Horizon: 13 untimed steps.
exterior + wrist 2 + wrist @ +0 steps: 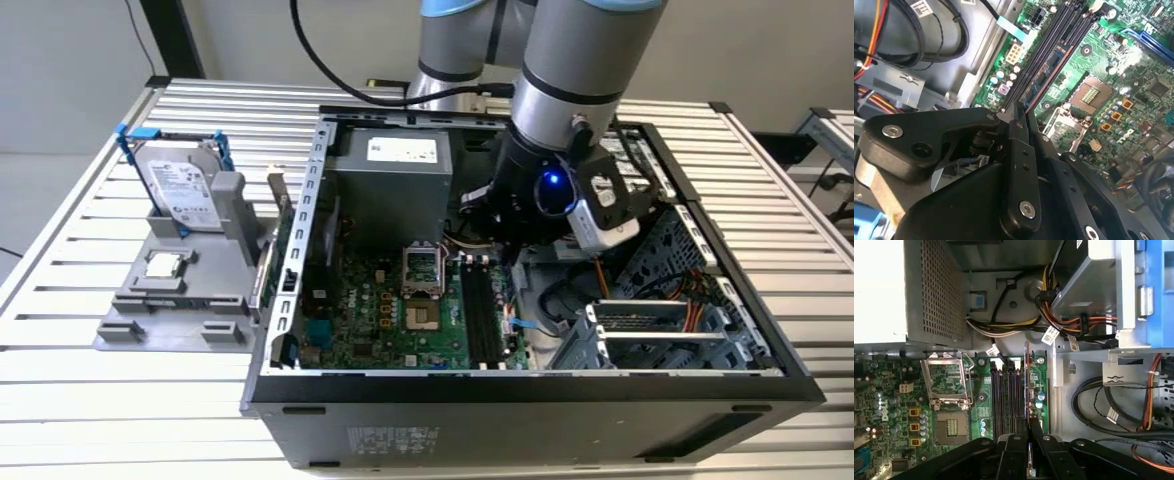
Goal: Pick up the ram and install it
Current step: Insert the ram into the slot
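Locate the pincer [1029, 426] deep inside the open computer case [534, 420], at the end of the arm [567, 90] that reaches down from above. Its two black fingers [1015, 452] are drawn together to a narrow gap, and the ram [1027, 385] is clamped between them near its middle. In the first wrist view you see the ram on edge, as a thin line running straight out on both sides of the fingertips; in the second you see its face with the chips, at a slant.

Note the ram [1048, 80] in relation to the memory slots [1006, 400]. It runs parallel to the black slots and lies along their bank. In the first wrist view it sits at the side of the bank away from the CPU socket [951, 427]; in the second wrist view it sits at the side toward the CPU socket [1091, 92]. You cannot tell from these views which slot it lines up with, or whether its lower edge touches a slot.

Observe in the exterior view that the arm's wrist hangs over the memory slots [487, 310], beside the power supply [387, 170]. At the exterior view's left, outside the case, a hard drive [180, 190] stands upright in a grey fixture [174, 320], and a processor chip [163, 265] lies flat on the same fixture, well apart from the pincer.
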{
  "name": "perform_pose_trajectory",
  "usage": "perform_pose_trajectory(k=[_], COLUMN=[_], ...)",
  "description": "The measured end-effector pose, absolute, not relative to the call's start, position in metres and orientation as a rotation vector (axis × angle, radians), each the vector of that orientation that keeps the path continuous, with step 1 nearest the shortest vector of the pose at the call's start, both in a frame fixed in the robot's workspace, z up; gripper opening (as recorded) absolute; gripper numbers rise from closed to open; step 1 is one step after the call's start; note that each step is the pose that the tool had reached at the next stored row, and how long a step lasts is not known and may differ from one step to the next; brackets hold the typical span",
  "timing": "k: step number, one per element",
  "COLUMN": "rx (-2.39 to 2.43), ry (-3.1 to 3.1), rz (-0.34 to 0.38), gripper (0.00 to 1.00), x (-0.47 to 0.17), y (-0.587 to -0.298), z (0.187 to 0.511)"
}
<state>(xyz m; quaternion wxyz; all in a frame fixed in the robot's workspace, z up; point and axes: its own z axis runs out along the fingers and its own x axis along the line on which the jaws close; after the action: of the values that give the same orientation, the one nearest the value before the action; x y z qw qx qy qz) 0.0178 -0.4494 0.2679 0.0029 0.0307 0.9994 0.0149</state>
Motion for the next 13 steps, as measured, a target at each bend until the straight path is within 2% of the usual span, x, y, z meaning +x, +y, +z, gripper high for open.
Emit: perform_pose_trajectory(k=[13], rx=[0.094], ry=[3.132], rz=[0.047], gripper=[0.0], x=[0.017], y=[-0.472], z=[0.245])
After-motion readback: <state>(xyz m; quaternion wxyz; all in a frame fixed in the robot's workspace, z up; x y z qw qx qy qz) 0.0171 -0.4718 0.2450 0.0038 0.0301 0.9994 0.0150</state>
